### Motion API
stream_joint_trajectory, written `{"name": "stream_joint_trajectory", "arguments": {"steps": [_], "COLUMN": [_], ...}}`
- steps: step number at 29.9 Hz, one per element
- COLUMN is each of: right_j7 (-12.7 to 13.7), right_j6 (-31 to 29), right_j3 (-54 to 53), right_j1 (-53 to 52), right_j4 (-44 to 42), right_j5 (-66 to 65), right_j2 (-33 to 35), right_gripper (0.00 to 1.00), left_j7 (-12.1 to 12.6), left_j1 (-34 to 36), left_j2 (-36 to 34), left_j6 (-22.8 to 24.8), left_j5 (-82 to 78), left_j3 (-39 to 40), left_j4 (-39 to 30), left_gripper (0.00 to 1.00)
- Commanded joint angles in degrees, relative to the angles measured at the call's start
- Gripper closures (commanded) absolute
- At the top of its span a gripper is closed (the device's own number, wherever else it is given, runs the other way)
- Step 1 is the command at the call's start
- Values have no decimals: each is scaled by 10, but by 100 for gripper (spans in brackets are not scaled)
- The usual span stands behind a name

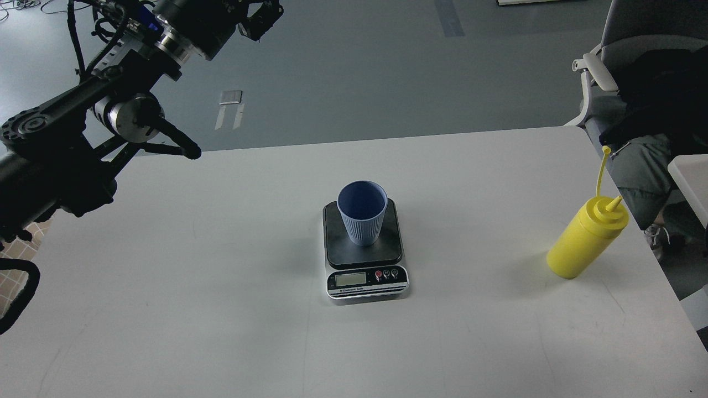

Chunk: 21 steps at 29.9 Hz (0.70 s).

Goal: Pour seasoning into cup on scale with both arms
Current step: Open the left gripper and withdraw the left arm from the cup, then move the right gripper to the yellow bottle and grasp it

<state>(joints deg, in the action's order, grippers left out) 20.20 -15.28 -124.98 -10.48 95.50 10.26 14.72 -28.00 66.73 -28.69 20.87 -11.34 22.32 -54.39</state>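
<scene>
The light-blue ribbed cup (362, 213) stands upright and empty on the dark plate of the scale (366, 279), at the middle of the white table (221, 287). The yellow squeeze bottle of seasoning (586, 240) stands upright near the table's right edge, its cap off and the strap sticking up. My left arm reaches in from the left, high over the table's far-left corner. Its gripper (263, 19) is at the top edge, dark and partly cut off, far from the cup. My right arm is out of view.
A grey chair (594, 72) with dark clothing on it stands off the table's far-right corner. A white surface edge (691, 182) shows at the right. Grey floor lies beyond the table's far edge.
</scene>
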Motion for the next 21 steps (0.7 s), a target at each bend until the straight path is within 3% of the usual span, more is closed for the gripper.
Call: {"name": "stream_joint_trajectory", "arguments": {"steps": [1, 2, 8, 13, 21], "right_j7": [1, 2, 7, 42, 41], "right_j6": [-7, -12, -119, -127, -127], "right_j3": [0, 0, 0, 0, 110], "right_j1": [96, 132, 224, 250, 290], "right_j4": [12, 20, 38, 37, 21], "right_j5": [2, 8, 19, 20, -2], "right_j2": [-105, -147, -147, -147, -147], "right_gripper": [0, 0, 0, 0, 0], "left_j7": [0, 0, 0, 0, 0], "left_j1": [-2, -3, -7, -13, -22], "left_j2": [-7, -8, -12, -11, -14], "left_j6": [6, 9, 15, 23, 39], "left_j5": [-1, -1, -2, -13, -13], "left_j3": [-1, -1, -5, -4, -2], "left_j4": [-1, -1, -1, -1, -1], "left_gripper": [2, 2, 2, 2, 2]}}
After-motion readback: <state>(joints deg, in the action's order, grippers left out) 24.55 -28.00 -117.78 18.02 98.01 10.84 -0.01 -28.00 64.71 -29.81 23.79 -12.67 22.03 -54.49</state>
